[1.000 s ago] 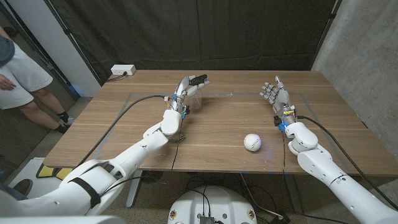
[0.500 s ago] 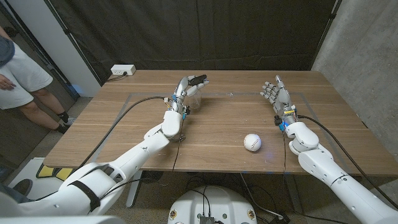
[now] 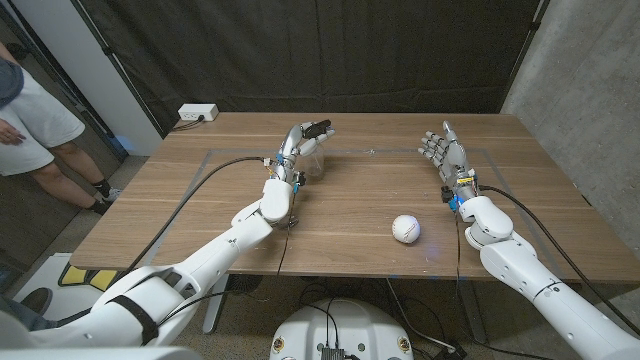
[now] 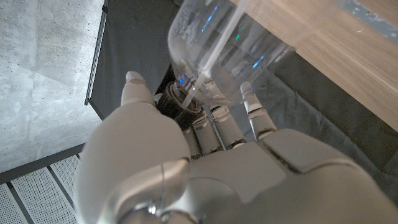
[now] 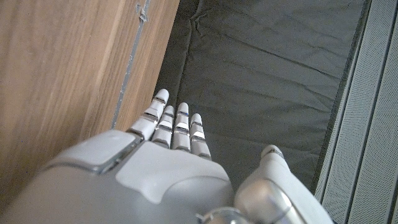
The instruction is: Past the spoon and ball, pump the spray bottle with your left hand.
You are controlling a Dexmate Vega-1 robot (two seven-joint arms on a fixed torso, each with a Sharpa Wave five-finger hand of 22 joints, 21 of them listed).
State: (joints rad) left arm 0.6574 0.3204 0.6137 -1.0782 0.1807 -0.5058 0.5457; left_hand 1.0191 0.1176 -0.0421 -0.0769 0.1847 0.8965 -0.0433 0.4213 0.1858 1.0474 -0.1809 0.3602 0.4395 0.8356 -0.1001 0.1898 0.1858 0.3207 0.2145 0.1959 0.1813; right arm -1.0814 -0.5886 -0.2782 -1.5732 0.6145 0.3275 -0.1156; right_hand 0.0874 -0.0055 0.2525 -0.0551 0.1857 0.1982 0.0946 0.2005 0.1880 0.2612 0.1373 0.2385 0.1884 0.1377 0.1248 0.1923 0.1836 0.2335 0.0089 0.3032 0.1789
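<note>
I am looking down at the wooden table (image 3: 200, 215) from the head camera. My left hand (image 3: 298, 148) is reaching out toward the far middle-left of the table, and its fingers (image 4: 219, 123) are wrapping around the clear spray bottle (image 3: 314, 160). The bottle is standing on the table far from me, just left of the centre line, with its black spray head (image 3: 319, 128) showing above my fingers. In the left wrist camera I am seeing the bottle's clear body (image 4: 230, 53) pressed right against the fingertips, with the thin tube inside it running down toward its neck; the thumb (image 4: 135, 87) is sitting on the other side of the neck. So I am holding the bottle, clamped between fingers and thumb.

My right hand (image 3: 444, 152) is hovering above the far right of the table, well apart from the bottle, holding nothing. Its fingers (image 5: 175, 121) are pointing out straight and lying side by side, with the thumb (image 5: 270, 163) set off from them.

A white ball (image 3: 405, 229) is lying on the near right part of the table, between me and the right hand, touching neither hand.

A white power strip (image 3: 197, 113) is sitting at the far left corner. A person (image 3: 35, 125) in light shorts is standing off the left edge of the table.
</note>
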